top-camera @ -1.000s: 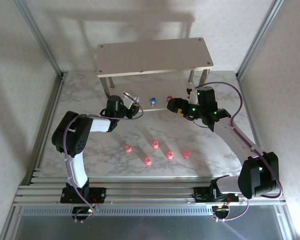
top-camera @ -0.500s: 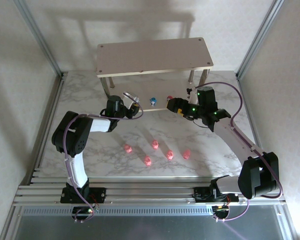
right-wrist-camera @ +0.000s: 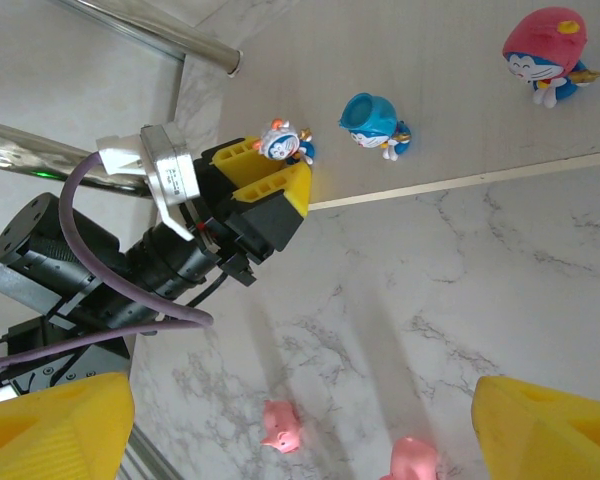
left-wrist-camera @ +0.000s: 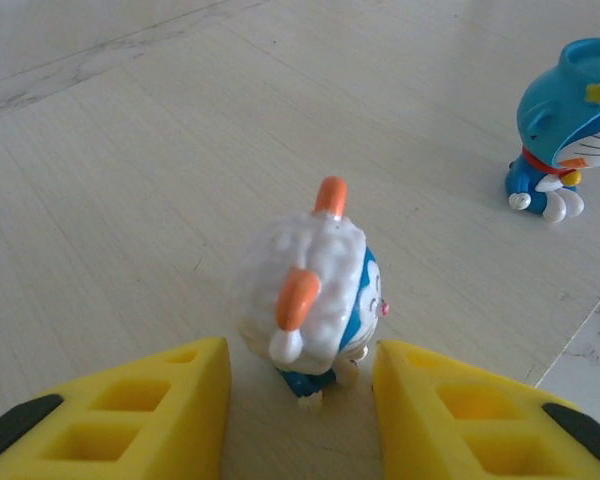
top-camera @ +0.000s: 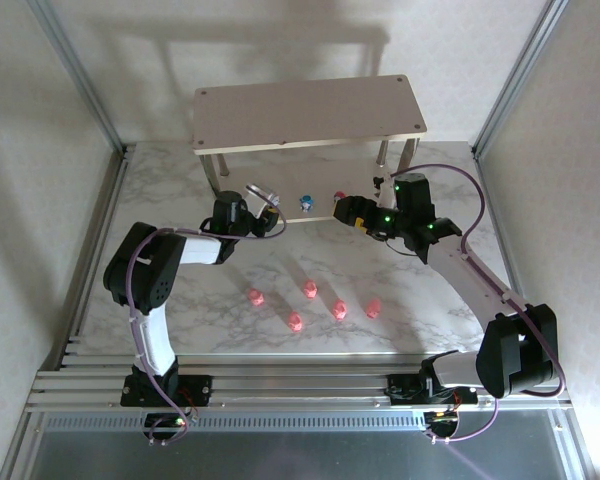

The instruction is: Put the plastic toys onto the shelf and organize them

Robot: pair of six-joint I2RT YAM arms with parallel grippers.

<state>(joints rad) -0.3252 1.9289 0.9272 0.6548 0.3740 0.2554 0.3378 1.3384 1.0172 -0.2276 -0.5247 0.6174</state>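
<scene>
The whitish-blue toy (left-wrist-camera: 305, 300) stands upright on the shelf (left-wrist-camera: 130, 180), on its lower board, right between the tips of my left fingers (left-wrist-camera: 160, 400). They sit close on either side of it, partway closed. I cannot tell whether they pinch it or merely flank it, since its round head spans nearly the whole gap. Its feet are on the board, its back is toward me, and its face is turned off to the right.

To the right along the same board stands the blue toy (left-wrist-camera: 565, 130), apart from this one, and beyond that the red toy (right-wrist-camera: 547, 45). As I judge it, letting go calls for a straight pull back, because any sideways drift would tip the figure.

My right fingers (right-wrist-camera: 50, 430) are spread wide with nothing between them. The pink toys (top-camera: 309, 289) lie on the worktop (top-camera: 410, 320) in front of the shelf, between my two arms, and the free right arm seems better placed for them.
</scene>
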